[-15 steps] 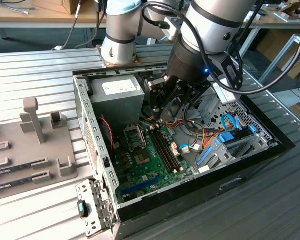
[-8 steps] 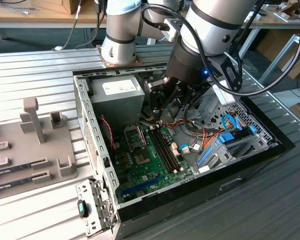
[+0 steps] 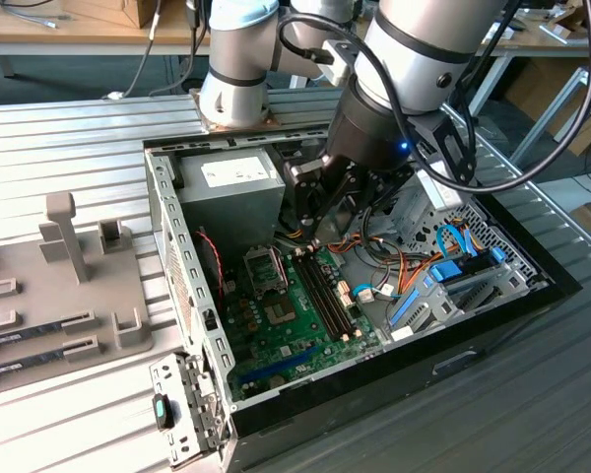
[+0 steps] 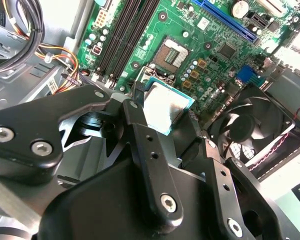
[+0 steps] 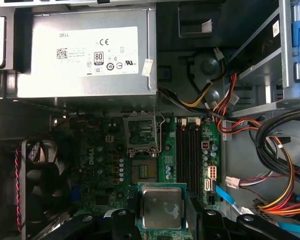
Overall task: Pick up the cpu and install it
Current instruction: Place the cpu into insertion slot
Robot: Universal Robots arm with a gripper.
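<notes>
The cpu (image 5: pixel 161 207) is a flat square chip with a pale silvery top and a green rim, also seen in the second wrist view (image 4: pixel 166 106). My gripper (image 5: pixel 162 216) is shut on it, with a black finger (image 5: pixel 126 224) against each side. In the exterior view the gripper (image 3: pixel 324 233) hangs inside the open computer case, above the far end of the green motherboard (image 3: pixel 295 330). The open socket (image 5: pixel 144 172) sits bare, its hinged metal frame (image 5: pixel 141 132) lifted beside it. The cpu is held above the board, a short way off the socket (image 4: pixel 172 52).
A grey power supply (image 3: pixel 238 177) fills the case's far corner. Black memory slots (image 3: pixel 325 296) run beside the socket. Coloured cables (image 3: pixel 384 276) crowd the exterior view's right side. A black fan (image 4: pixel 250 125) sits near the socket. A grey fixture tray (image 3: pixel 49 315) lies outside.
</notes>
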